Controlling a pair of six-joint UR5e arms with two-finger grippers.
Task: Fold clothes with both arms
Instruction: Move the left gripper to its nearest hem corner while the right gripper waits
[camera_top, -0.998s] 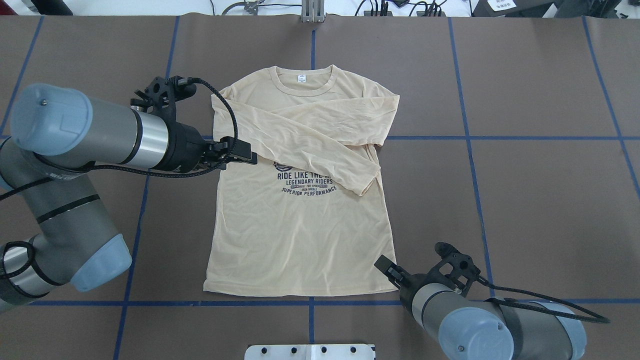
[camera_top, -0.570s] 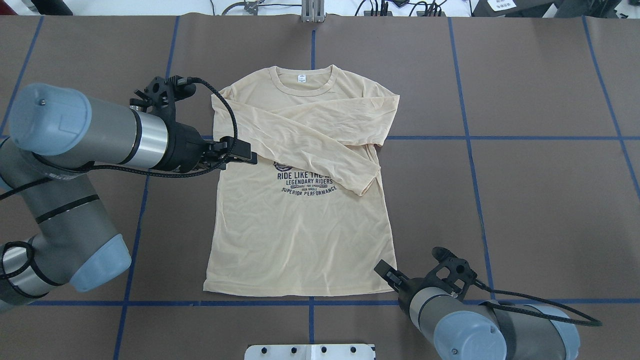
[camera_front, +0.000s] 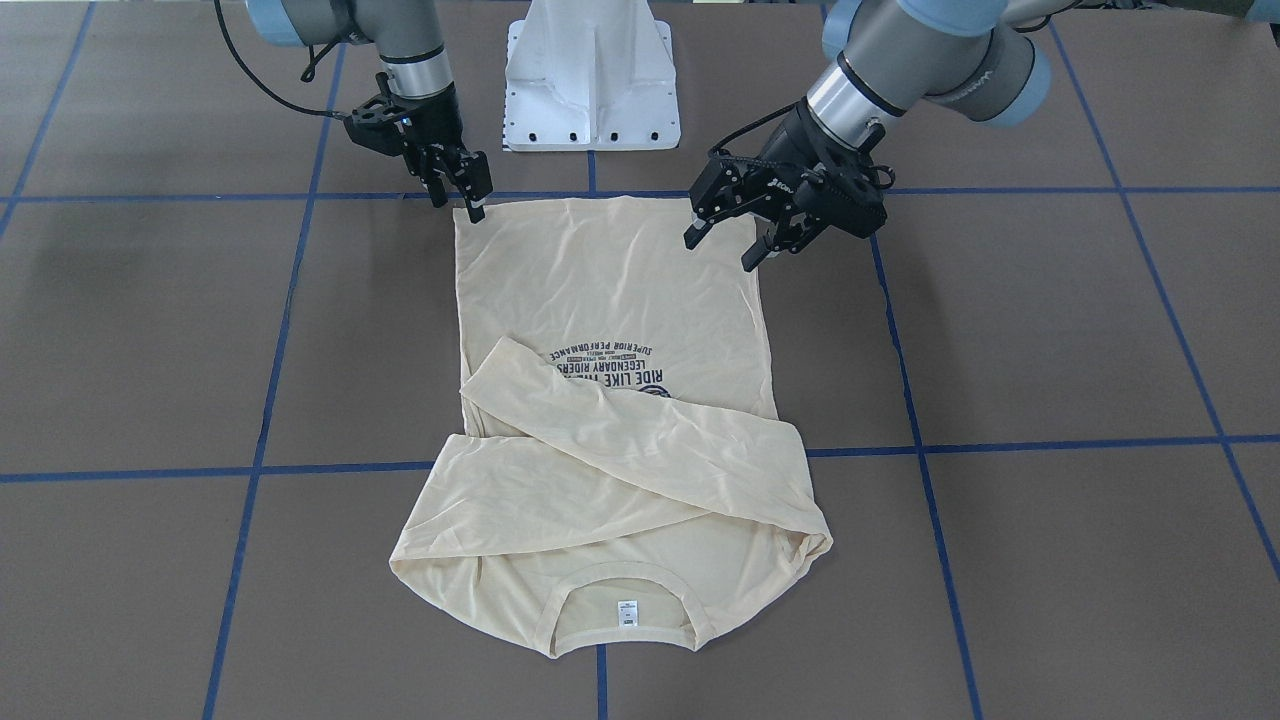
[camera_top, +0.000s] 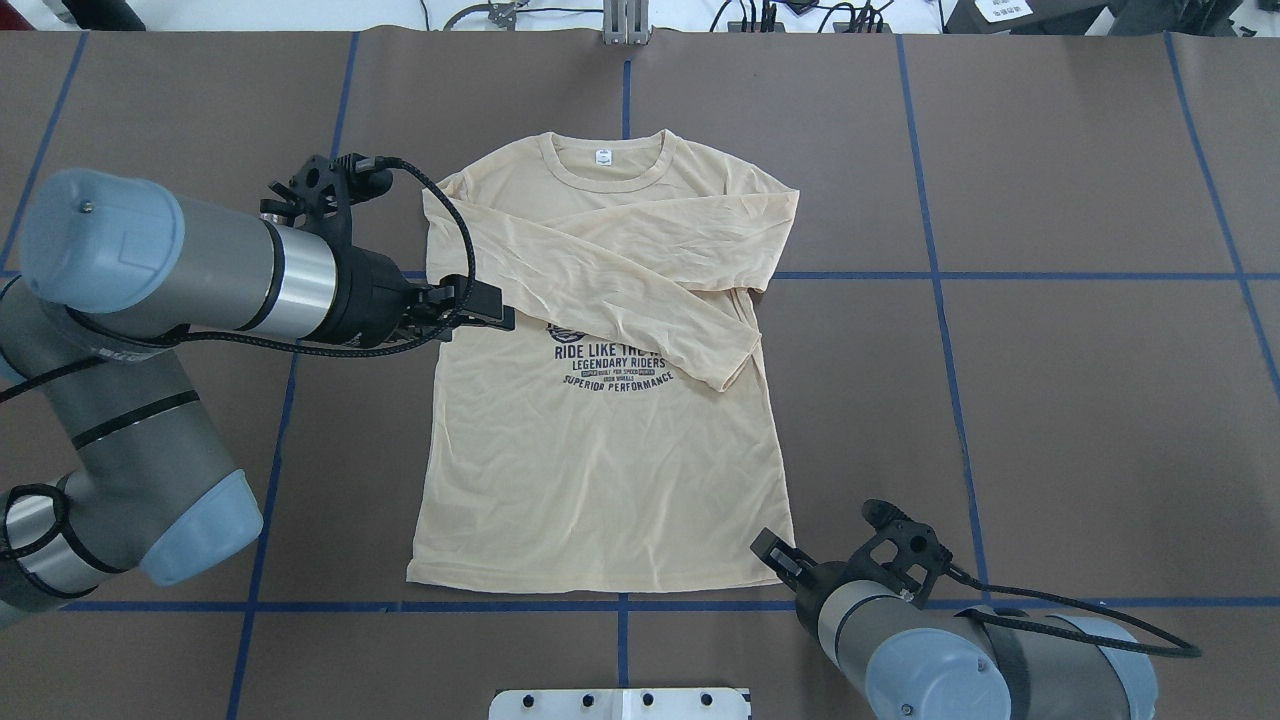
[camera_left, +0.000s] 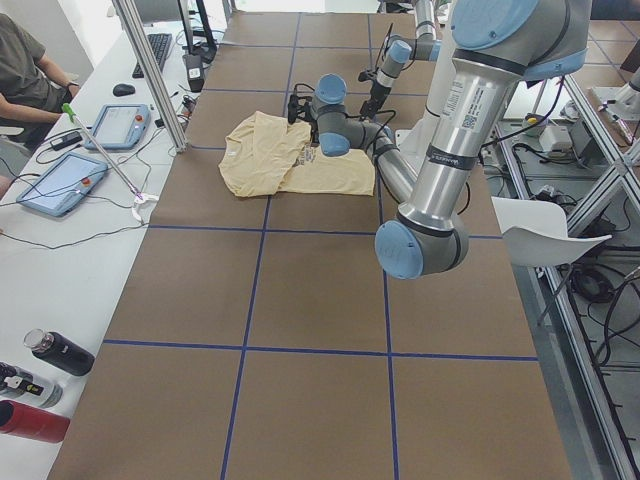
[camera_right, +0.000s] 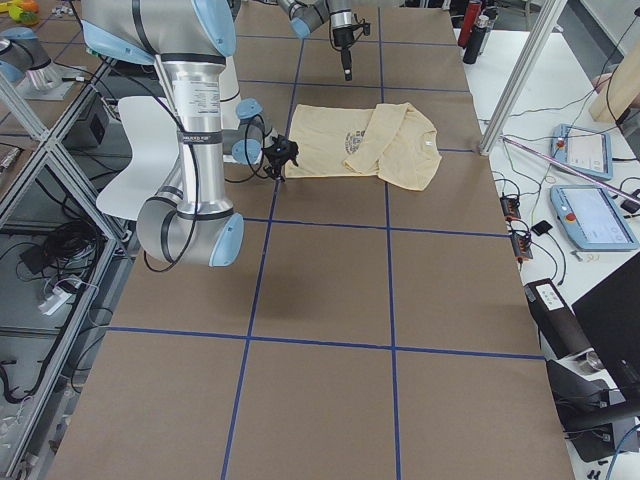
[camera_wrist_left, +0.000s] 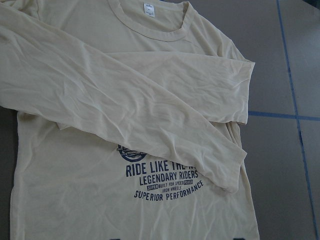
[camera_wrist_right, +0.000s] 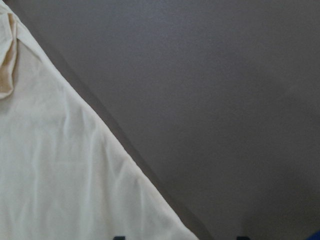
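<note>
The clothes (camera_top: 600, 480) are one cream long-sleeved T-shirt lying flat, print (camera_top: 610, 365) up, both sleeves crossed over the chest, neck label (camera_top: 604, 156) at the far end. My left gripper (camera_top: 492, 305) hangs open above the shirt's left edge near the print; it is raised well off the cloth in the front view (camera_front: 724, 245). My right gripper (camera_top: 768, 550) is open and low at the hem's right corner (camera_front: 462, 198). In the right wrist view the shirt (camera_wrist_right: 60, 185) edge runs diagonally between the spread tips. The left wrist view looks down on the shirt (camera_wrist_left: 150, 125).
The white pedestal base (camera_front: 592, 80) stands just behind the hem. Blue tape lines (camera_top: 940, 275) grid the brown table. In the exterior left view a person (camera_left: 25, 70) sits at a side bench with tablets (camera_left: 60, 180), and bottles (camera_left: 55, 355) lie nearer.
My right gripper has drawn a little toward the robot and lower, closing in on the hem's right corner. The left arm and the shirt have not moved.
</note>
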